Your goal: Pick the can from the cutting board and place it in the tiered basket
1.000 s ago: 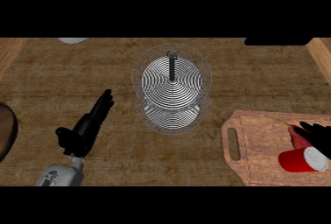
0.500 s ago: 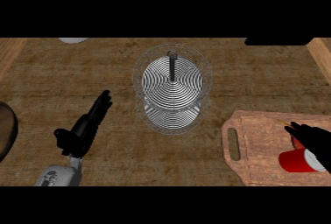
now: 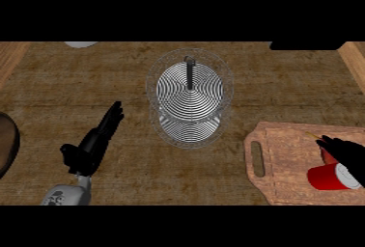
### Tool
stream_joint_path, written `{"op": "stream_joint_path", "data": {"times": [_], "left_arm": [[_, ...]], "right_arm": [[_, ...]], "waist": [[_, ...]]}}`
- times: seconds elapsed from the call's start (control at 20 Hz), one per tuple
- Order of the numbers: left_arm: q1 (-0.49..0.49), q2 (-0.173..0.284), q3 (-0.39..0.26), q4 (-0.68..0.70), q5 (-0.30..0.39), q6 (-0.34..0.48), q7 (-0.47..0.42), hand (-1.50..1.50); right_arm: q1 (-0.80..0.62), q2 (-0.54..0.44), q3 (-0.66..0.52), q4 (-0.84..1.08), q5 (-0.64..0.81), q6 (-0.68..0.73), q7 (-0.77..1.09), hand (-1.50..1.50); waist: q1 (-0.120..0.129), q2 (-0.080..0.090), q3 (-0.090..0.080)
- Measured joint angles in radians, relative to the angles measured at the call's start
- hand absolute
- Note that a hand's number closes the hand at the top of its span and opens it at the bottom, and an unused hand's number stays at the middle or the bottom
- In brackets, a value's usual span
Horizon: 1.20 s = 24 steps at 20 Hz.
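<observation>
Counter open centre-left, can (board's right edge) under right hand

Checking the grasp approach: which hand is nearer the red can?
The right hand: it is at the can on the cutting board, fingers draped over its far side. The left hand rests open across the counter, left of the basket.
</observation>
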Motion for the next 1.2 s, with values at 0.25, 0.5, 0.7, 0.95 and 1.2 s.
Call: {"op": "stream_joint_path", "data": {"times": [0.25, 0.5, 0.7, 0.95, 1.2], "left_arm": [[-0.004, -0.018, 0.011, 0.012, -0.019, -0.008, -0.007, 0.00], [-0.002, -0.022, 0.022, -0.012, -0.019, -0.018, 0.012, 0.00], [0.010, -0.028, 0.025, -0.024, -0.033, -0.013, 0.020, 0.00], [0.009, -0.031, 0.043, -0.022, -0.035, -0.034, 0.020, 0.00], [-0.015, -0.029, 0.070, 0.008, -0.037, -0.056, 0.010, 0.00]], "right_arm": [[-0.023, 0.050, 0.003, 0.084, 0.070, -0.022, -0.064, -1.50], [-0.033, 0.109, -0.011, 0.110, 0.077, -0.059, -0.130, 1.50], [-0.050, 0.156, -0.001, 0.120, 0.095, -0.103, -0.181, 1.50], [-0.065, 0.181, -0.023, 0.142, 0.119, -0.115, -0.249, 1.50], [-0.051, 0.197, -0.063, 0.125, 0.134, -0.129, -0.298, 1.50]], "waist": [[0.000, 0.000, 0.000], [0.002, -0.003, -0.004], [0.002, -0.004, -0.006], [0.001, -0.003, -0.004], [-0.001, -0.001, -0.002]]}}
